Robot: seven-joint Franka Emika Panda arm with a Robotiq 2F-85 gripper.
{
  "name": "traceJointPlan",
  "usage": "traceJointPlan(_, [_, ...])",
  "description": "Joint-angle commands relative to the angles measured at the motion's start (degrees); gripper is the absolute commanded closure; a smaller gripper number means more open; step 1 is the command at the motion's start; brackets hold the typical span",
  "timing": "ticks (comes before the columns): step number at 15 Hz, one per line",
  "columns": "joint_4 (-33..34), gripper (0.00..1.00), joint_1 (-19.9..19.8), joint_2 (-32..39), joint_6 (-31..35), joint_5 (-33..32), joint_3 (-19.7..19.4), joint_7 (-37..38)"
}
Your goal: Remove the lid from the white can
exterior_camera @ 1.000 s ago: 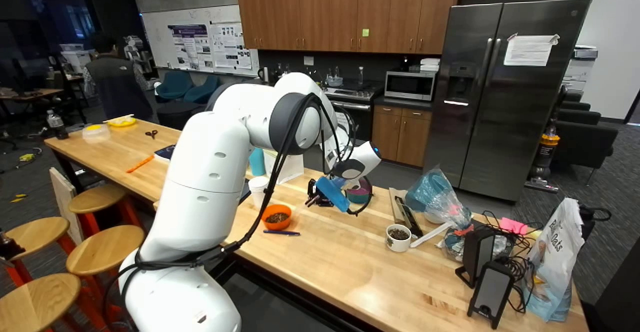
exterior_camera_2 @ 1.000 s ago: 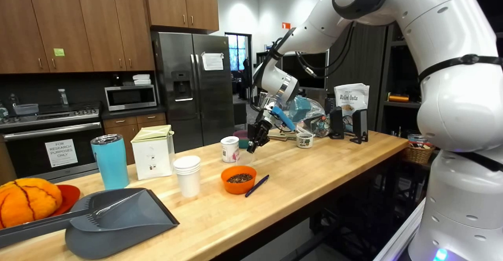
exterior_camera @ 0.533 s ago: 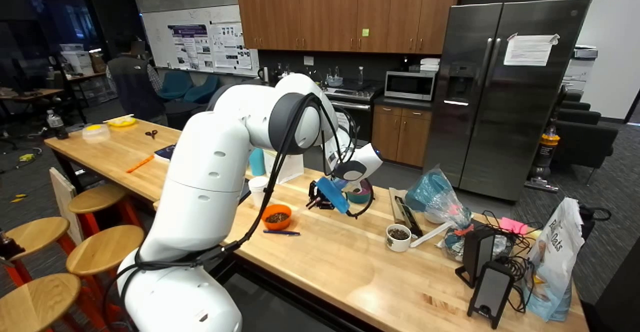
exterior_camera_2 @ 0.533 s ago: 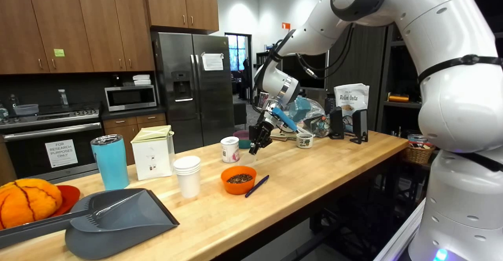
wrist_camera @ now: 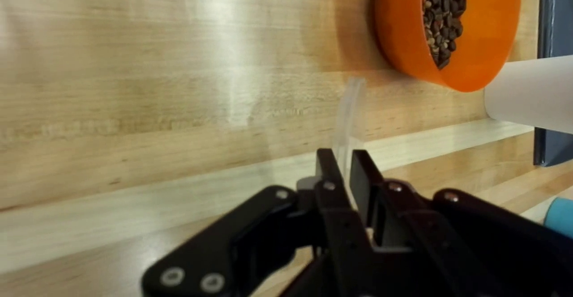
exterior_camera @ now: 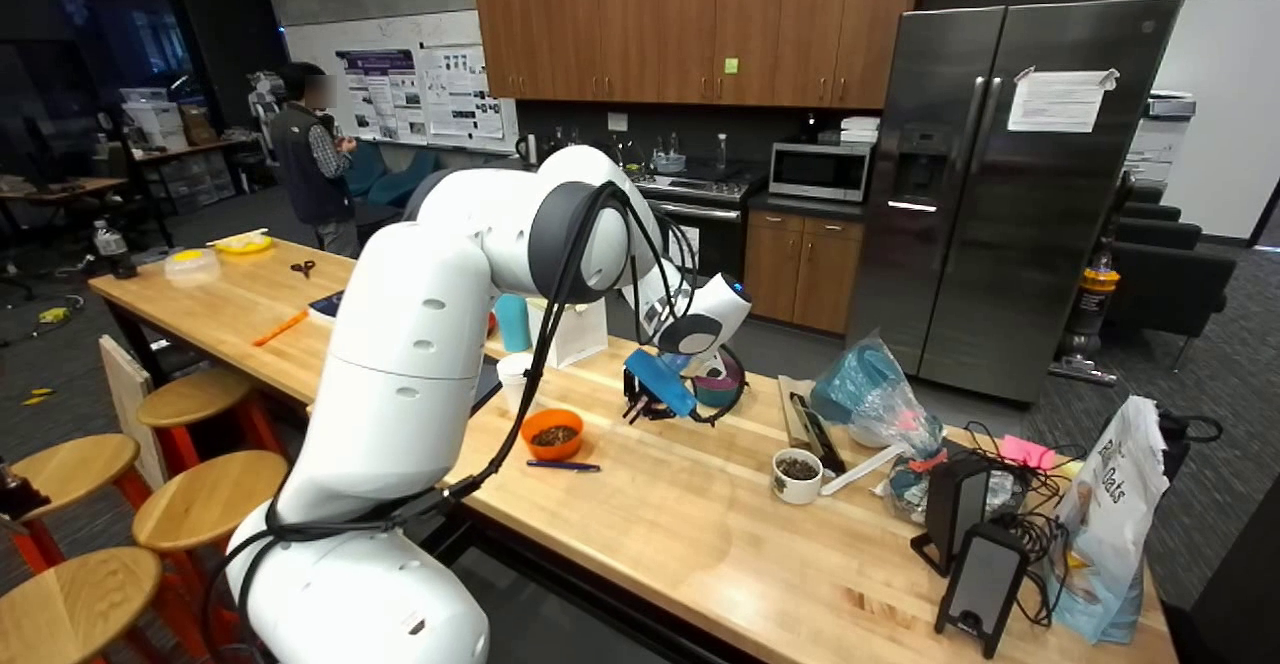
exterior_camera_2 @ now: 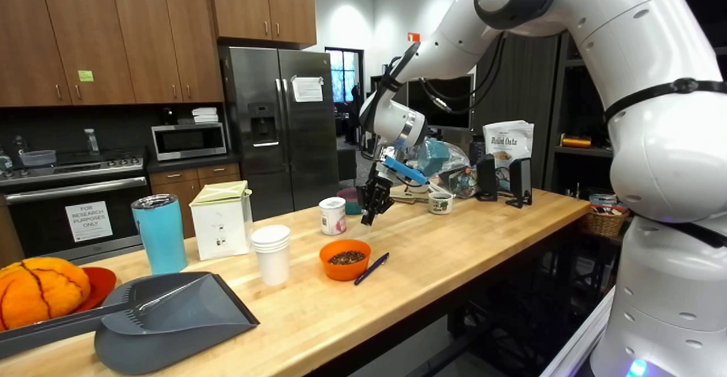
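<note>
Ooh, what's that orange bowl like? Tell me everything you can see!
The orange bowl is round, open-topped, smooth and plastic-looking, and stands upright on the wooden table. Below its rim lie dark brown bean-like bits, mixed with some paler ones. A blue pen lies close beside it. The hand isn't touching it.

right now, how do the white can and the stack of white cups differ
The white can bears print with pink on its side, while the stack of white cups looks plain. The can is one straight-sided container; the stack shows several rims and narrows downward. In an exterior view, the can stands farther back than the stack. Both are white and upright on the wooden table.
</note>
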Motion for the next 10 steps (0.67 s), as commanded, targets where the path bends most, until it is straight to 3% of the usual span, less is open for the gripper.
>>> traceJointPlan(1, [-1.21, 0.55, 0.23, -1.75, 0.43, -3.1, -0.18, 2.51])
traceJointPlan(8, [-1.16, 0.08, 0.12, -2.79, -1.35, -7.14, -0.1, 4.08])
traceJointPlan(10, [-0.25, 0.0, -0.84, -4.35, -8.84, -8.82, 0.82, 2.93])
